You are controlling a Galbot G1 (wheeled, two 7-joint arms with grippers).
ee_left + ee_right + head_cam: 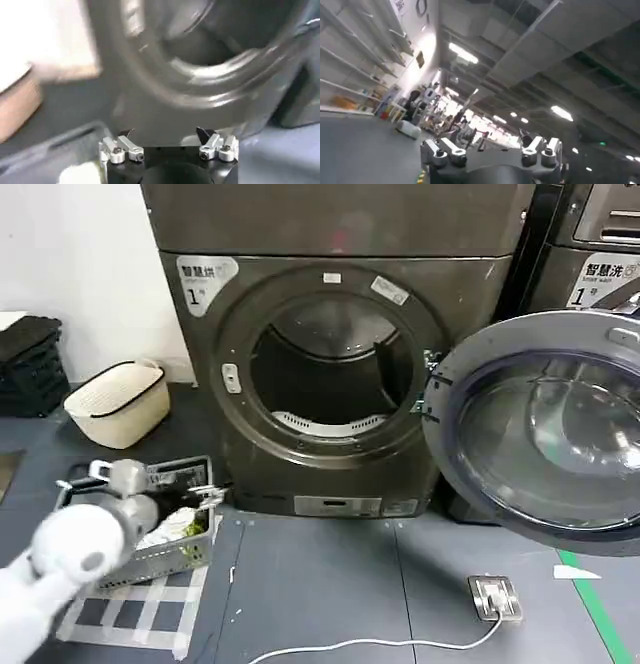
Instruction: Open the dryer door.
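1. The dryer stands on the floor straight ahead of the robot, a dark grey front-loading machine with a round opening and a white label at its upper left corner.
2. The dryer door is already swung wide open to the robot's right, hinged at the right edge of the opening, its glass face turned outward; the drum behind the opening is exposed.
3. The left end effector sits low on the left in the head view, near the dryer's lower left corner and apart from the door. In the left wrist view the left end effector has its fingers spread apart with nothing between them, facing the blurred rim of the opening.
4. A grey basket holding cloths lies on the floor beneath that arm; a cream basket stands farther left by the wall.
5. The right end effector points up toward a ceiling with strip lights; its fingers appear apart, though only their bases are plain.
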